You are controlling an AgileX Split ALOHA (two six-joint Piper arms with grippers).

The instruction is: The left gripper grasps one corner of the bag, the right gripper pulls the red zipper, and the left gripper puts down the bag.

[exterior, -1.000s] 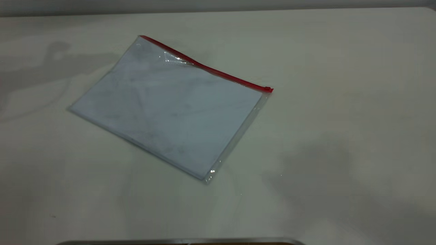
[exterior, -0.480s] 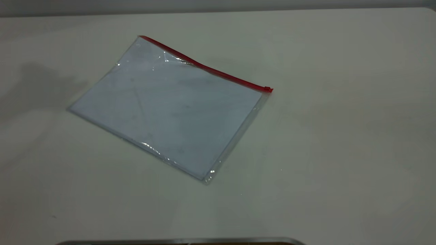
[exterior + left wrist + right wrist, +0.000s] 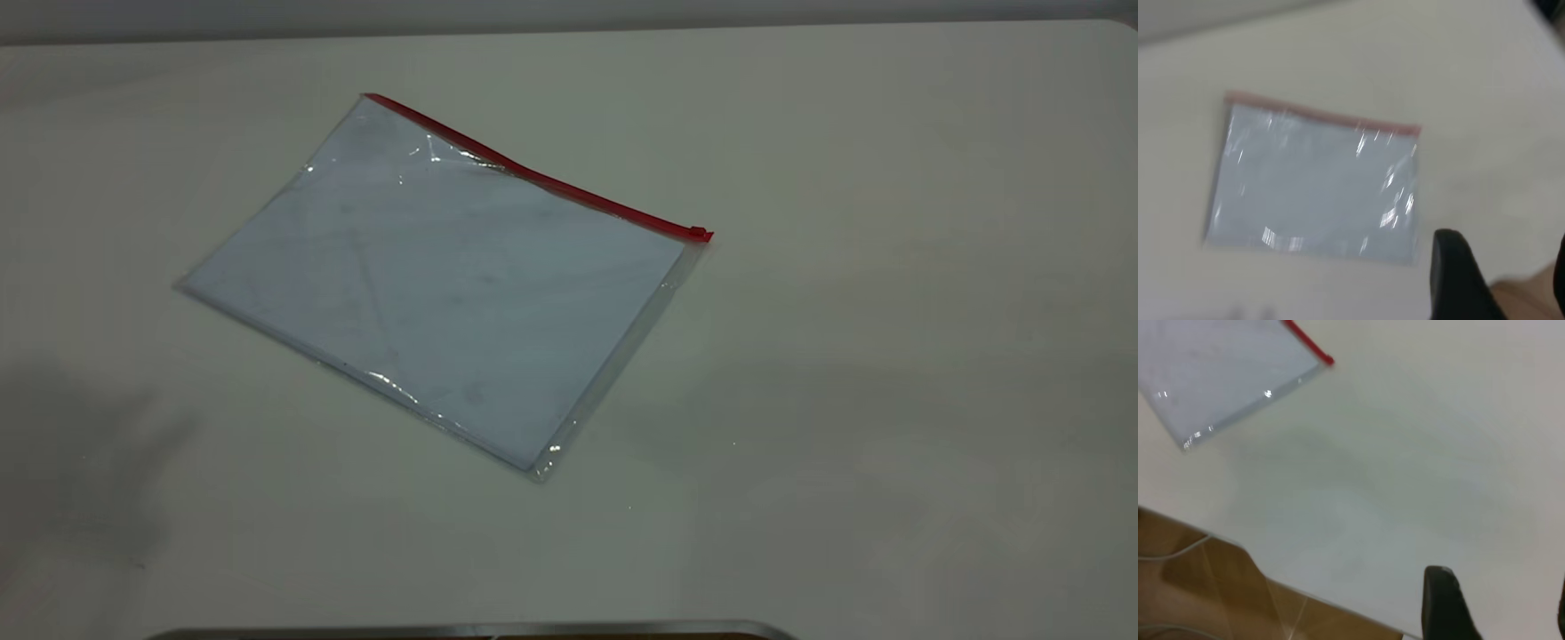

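Left gripper point(image 3: 1501, 280), fingers spread and empty, hangs above the table point(image 3: 889, 267) off one bag corner; right gripper point(image 3: 1495, 607), likewise parted and empty, hovers by the near table edge. Bag point(image 3: 436, 293) lies flat, left of centre, red zipper point(image 3: 533, 173) along its far edge, slider point(image 3: 700, 234) rightmost.

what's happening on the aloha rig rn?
Nothing is being handled at this moment. The flat clear plastic bag with pale bluish-white contents lies on the white table, untouched, its thin red zipper along the far edge with the slider at the right-hand end. Neither arm appears in the exterior view. The left tool sits above the table near one bag corner, off the plastic. The right tool is farther from the bag, by the table edge.
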